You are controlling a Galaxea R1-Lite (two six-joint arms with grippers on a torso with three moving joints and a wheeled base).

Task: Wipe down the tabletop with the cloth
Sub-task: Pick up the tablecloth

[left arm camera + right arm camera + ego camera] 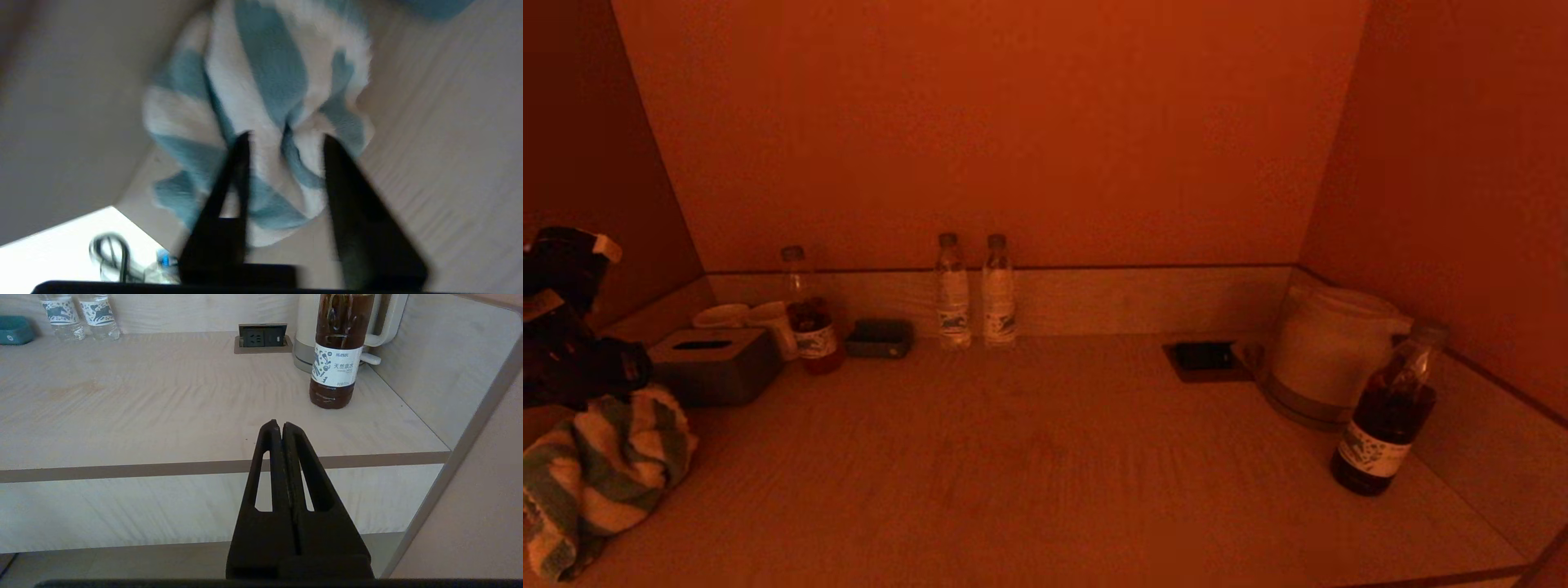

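Observation:
The blue-and-white striped cloth (605, 465) lies bunched at the near left corner of the pale wooden tabletop (1045, 457). My left gripper (605, 390) is above it. In the left wrist view its black fingers (241, 171) stand partly apart with a gathered fold of the cloth (261, 73) below them, not gripped. My right gripper (281, 425) is shut and empty, parked off the front edge of the table (143, 400); it is out of the head view.
Along the back stand a tissue box (715, 363), cups (735, 314), a red-drink bottle (809, 327), a small dark box (880, 337) and two water bottles (976, 294). At the right are a socket panel (1205, 358), a white kettle (1327, 351) and a dark tea bottle (1388, 416). Walls close both sides.

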